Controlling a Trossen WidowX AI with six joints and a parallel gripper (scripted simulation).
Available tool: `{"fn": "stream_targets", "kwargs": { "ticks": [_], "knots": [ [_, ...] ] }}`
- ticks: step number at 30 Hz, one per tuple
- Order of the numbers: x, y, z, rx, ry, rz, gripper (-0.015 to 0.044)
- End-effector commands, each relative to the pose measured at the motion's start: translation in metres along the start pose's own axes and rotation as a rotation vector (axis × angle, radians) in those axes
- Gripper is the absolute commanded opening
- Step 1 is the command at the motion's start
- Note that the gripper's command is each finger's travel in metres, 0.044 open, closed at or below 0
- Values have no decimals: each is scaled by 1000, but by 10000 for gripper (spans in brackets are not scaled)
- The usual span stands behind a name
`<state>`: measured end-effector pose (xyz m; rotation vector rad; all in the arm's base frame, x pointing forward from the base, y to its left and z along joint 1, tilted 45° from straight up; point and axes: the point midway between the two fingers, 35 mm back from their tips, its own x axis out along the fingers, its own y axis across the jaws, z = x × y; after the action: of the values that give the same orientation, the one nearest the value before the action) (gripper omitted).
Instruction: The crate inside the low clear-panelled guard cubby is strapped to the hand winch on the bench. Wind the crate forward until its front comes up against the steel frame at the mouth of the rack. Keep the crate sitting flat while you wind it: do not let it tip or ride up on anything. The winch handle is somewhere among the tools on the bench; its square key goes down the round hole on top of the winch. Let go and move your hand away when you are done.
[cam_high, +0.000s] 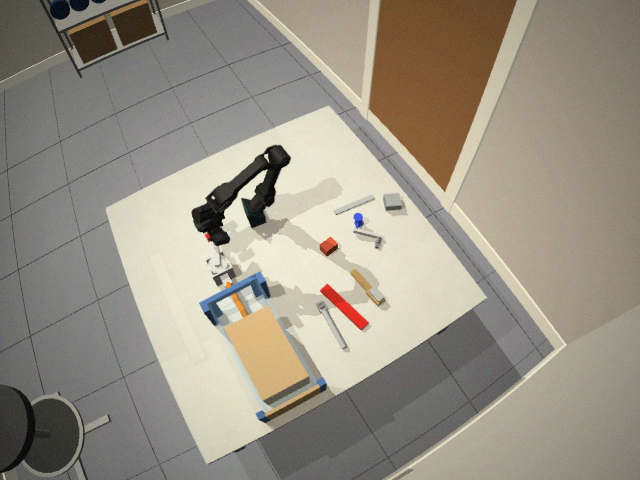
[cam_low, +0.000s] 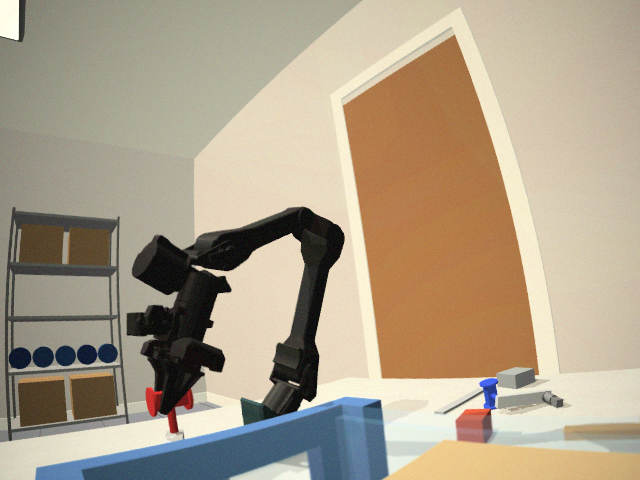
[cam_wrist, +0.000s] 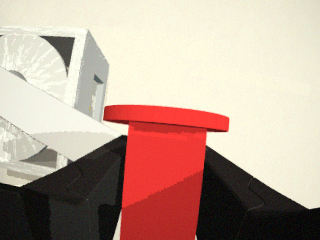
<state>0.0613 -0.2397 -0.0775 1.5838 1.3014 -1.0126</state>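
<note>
My gripper (cam_high: 212, 238) (cam_low: 164, 409) (cam_wrist: 160, 149) is shut on the red grip (cam_low: 185, 400) (cam_wrist: 162, 195) of the winch handle. The handle's pale crank arm (cam_high: 217, 255) (cam_wrist: 45, 107) runs from the grip over the top of the white hand winch (cam_high: 222, 270) (cam_wrist: 90, 75). The key and its hole are hidden. An orange strap (cam_high: 238, 303) runs from the winch side under the blue frame (cam_high: 232, 292) (cam_low: 217, 439) to the crate. The tan crate (cam_high: 268, 353) (cam_low: 516, 462) sits inside the clear-panelled cubby and looks flat, with a gap between its front and the blue frame.
Right of the cubby lie a red bar (cam_high: 344, 306), a wrench (cam_high: 332, 326) and a wooden-handled tool (cam_high: 361, 280). Farther off are a red block (cam_high: 328, 246) (cam_low: 473, 425), a blue piece (cam_high: 358, 220) (cam_low: 489, 393), a grey crank (cam_high: 367, 235), a grey strip (cam_high: 354, 205) and a grey block (cam_high: 392, 201).
</note>
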Motion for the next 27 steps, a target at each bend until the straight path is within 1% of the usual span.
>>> {"fn": "stream_targets", "kwargs": {
  "ticks": [1, 27],
  "knots": [
    [5, -3, 11, 0, -16, -10, 0],
    [16, -5, 35, 0, -18, -10, 0]
  ]
}}
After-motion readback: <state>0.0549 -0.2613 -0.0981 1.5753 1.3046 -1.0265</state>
